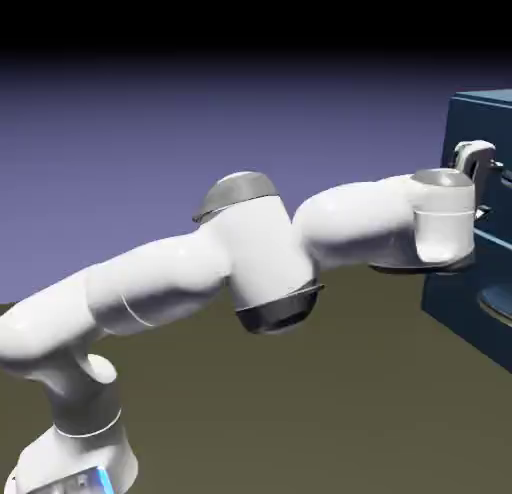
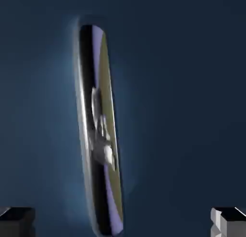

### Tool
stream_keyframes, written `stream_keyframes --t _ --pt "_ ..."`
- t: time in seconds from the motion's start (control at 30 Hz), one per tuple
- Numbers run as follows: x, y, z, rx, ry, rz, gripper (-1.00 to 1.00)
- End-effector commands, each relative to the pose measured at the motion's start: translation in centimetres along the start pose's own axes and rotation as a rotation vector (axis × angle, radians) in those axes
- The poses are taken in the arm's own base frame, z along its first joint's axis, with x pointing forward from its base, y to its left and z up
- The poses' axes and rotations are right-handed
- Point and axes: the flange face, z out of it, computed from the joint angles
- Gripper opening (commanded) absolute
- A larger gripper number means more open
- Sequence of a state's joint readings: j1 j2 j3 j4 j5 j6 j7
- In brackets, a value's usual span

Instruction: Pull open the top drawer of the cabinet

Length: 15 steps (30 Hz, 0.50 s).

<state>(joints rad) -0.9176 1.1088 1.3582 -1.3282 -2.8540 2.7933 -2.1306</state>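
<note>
One handle (image 2: 101, 130) runs lengthwise up the hand view on the flat dark drawer (image 2: 168, 87), its lower end between the levels of the two fingertips (image 2: 226, 221), nearer the left one in that view. The fingers stand wide apart, with bare drawer front showing on both sides of the handle, more toward the hand view's right. In the exterior view, the gripper (image 1: 485, 187) is up at the cabinet (image 1: 470, 282), below its top edge; the arm (image 1: 260, 252) reaches in from the left.

Glossy, mirror-like metal handle (image 2: 100, 130) on smooth dark-blue drawer front (image 2: 168, 106).
</note>
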Motion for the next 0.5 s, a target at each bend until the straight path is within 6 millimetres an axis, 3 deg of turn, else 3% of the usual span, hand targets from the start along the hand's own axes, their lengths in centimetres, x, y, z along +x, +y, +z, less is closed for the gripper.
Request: stream_keyframes --t 0.0,0.33,0.37,0.47 --pt "0.0 -0.1 0.6 0.000 0.001 0.001 0.00" --pt "0.0 0.0 5.0 0.000 0.000 0.000 0.00" --pt "0.0 0.0 5.0 0.000 0.000 0.000 -1.00" --pt "0.0 0.0 4.3 0.000 0.000 0.000 -1.00"
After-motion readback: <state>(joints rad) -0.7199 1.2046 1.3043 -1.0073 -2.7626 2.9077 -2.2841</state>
